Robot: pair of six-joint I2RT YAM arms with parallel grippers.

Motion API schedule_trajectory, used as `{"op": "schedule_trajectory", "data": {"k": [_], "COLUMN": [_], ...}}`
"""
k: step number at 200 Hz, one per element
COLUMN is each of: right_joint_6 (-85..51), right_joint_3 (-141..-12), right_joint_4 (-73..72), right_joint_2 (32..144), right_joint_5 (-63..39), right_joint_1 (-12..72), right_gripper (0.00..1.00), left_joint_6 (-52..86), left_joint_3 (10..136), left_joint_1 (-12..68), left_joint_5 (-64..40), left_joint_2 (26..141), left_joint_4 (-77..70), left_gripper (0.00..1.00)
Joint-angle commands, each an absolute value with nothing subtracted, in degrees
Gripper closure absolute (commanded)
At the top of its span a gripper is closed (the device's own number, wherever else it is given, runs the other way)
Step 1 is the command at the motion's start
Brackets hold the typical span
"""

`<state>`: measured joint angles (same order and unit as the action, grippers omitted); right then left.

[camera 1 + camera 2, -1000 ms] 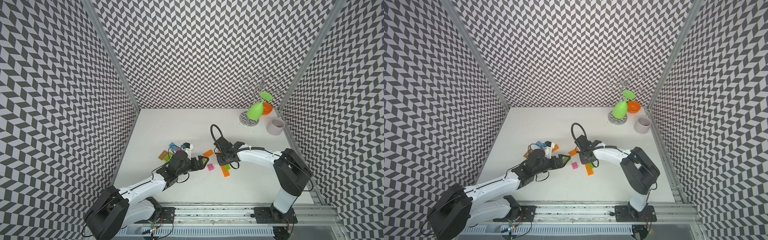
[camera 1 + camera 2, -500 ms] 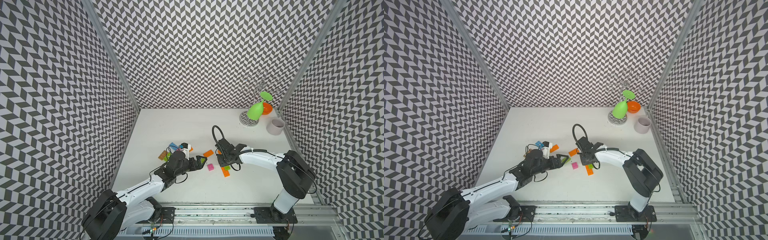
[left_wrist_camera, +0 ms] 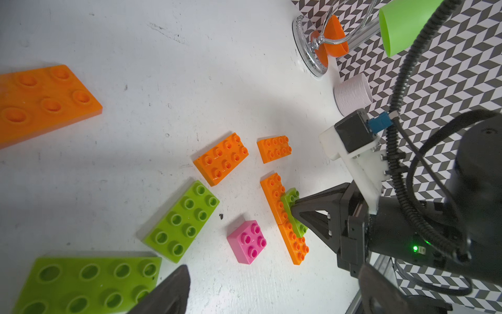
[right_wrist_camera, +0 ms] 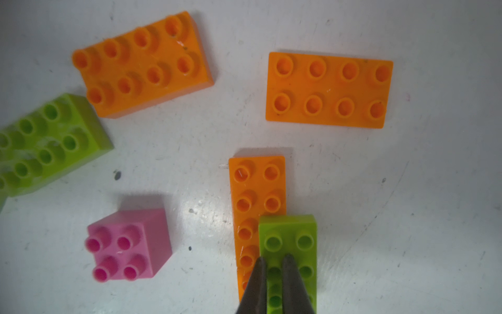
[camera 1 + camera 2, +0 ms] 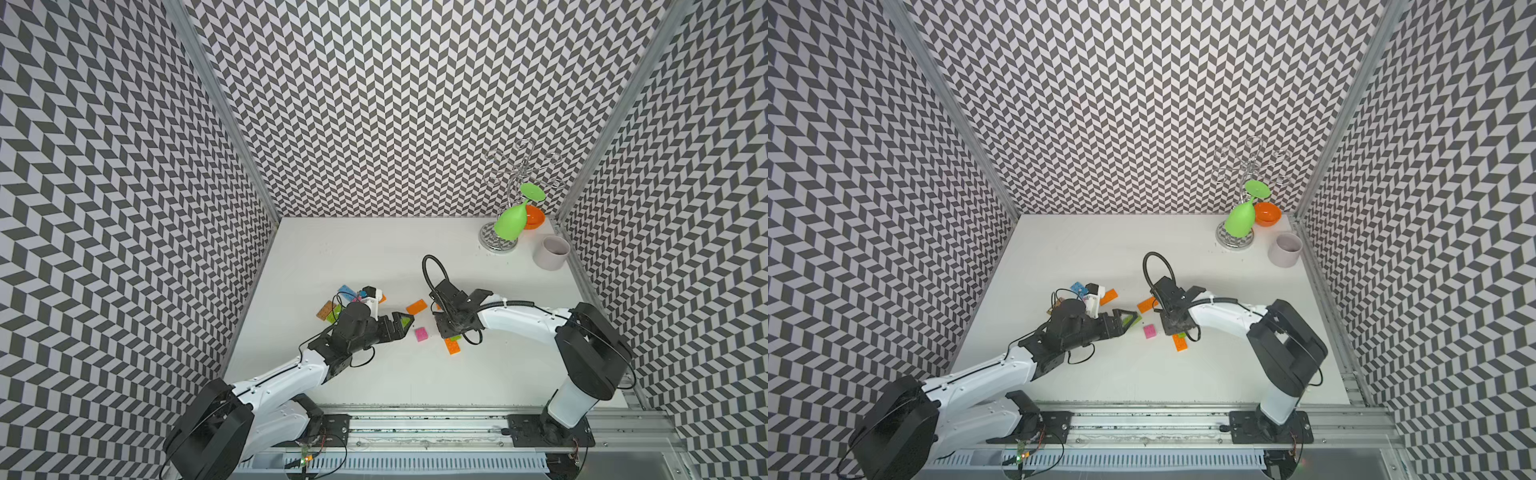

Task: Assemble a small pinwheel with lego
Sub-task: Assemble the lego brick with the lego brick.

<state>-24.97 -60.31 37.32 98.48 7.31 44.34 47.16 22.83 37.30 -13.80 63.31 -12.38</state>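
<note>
My right gripper is shut, its tips resting on a lime green lego plate that lies over a long orange strip; green studs show in the slit between the fingers. Both top views show it pointing down. A pink square brick lies between the two arms. My left gripper stands open low over the table, nothing between its fingers, beside a lime green plate. Loose orange bricks and a lime brick lie nearby.
Blue, brown and more orange lego lie behind the left wrist. A wire rack with a green cup, an orange bowl and a pale cup fill the far right corner. Patterned walls close three sides.
The right gripper's fingers have drawn slightly closer together over the green plate, and its arm shifted a little. The left gripper has stayed open in nearly the same place.
</note>
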Motion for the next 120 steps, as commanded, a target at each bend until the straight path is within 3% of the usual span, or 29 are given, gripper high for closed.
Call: {"op": "schedule_trajectory", "data": {"k": [1,120], "right_joint_6": [-25.1,-23.9], "right_joint_3": [-57.2,-57.3], "right_joint_4": [46.1,47.0], "right_joint_2": [104.9,112.4], "right_joint_5": [8.3,8.4], "right_joint_1": [44.5,46.4], "right_gripper": [0.89,0.9], "left_joint_6": [46.1,45.9], "left_joint_3": [22.0,20.4], "left_joint_1": [37.0,35.5], "left_joint_5": [-14.3,-14.5], "left_joint_2": [63.2,60.9], "left_joint_4": [-12.9,-12.4], "left_gripper": [0.04,0.04]}}
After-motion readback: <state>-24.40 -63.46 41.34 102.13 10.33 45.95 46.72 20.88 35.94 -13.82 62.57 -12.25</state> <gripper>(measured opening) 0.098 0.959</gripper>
